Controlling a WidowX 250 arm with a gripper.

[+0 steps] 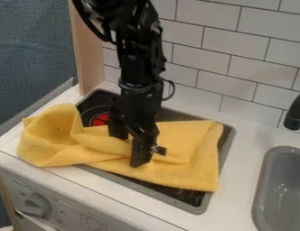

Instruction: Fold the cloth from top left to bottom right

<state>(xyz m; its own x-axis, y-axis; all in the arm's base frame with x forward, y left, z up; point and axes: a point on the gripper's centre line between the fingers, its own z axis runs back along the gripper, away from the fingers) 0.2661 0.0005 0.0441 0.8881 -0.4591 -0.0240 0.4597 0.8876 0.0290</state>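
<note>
Camera view: mid-frame, the end effector (130, 150) stands spread at the yellow cloth (185, 175); a shallow pinch could let fabric slip.

A white countertop (246, 131) holds a dark, grey-rimmed stove panel (230, 151) at left and a grey sink (260, 198) at near right. A rumpled yellow cloth (198, 155) lies across the panel, its left end over the countertop.

White tiles (218, 55) line the wall behind a pale counter (246, 135) with a grey sink (285, 189).
</note>
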